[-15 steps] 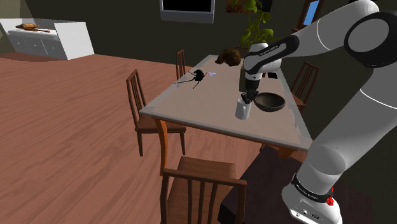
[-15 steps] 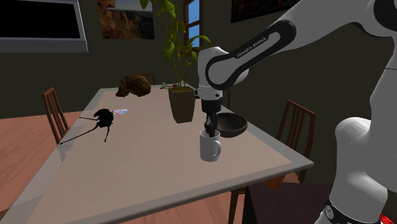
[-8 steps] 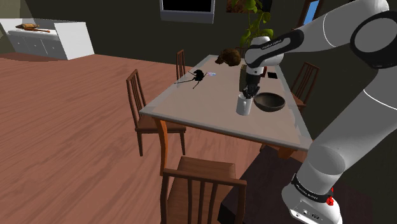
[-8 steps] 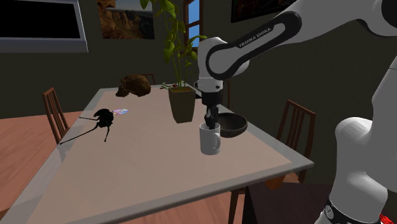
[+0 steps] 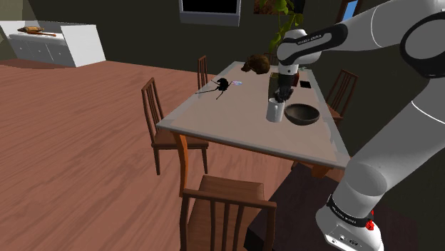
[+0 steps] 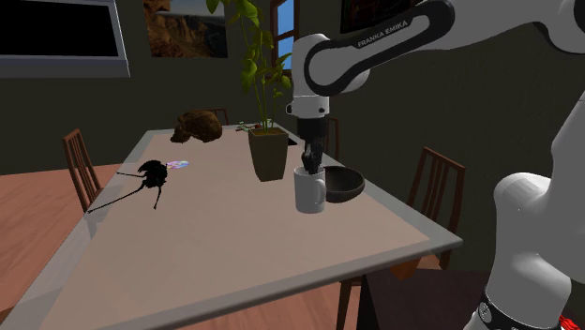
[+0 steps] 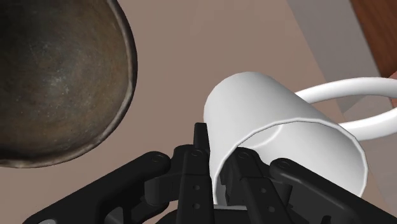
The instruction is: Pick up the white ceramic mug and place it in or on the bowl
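Beside the dark round bowl, the plain white mug is pinched by its rim in the black gripper; slippage or bowl-rim clipping is risked.

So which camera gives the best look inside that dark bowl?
The wrist view: it looks down into the bowl, showing its mottled inside. The shoulder view shows the bowl small, from above; the second exterior view shows it side-on beside the white mug.

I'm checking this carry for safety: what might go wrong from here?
The gripper pinches the white mug only by its rim wall, so it might tilt or slip. The mug hangs low beside the dark bowl; a sideways move might knock the bowl, which sits near the table edge.
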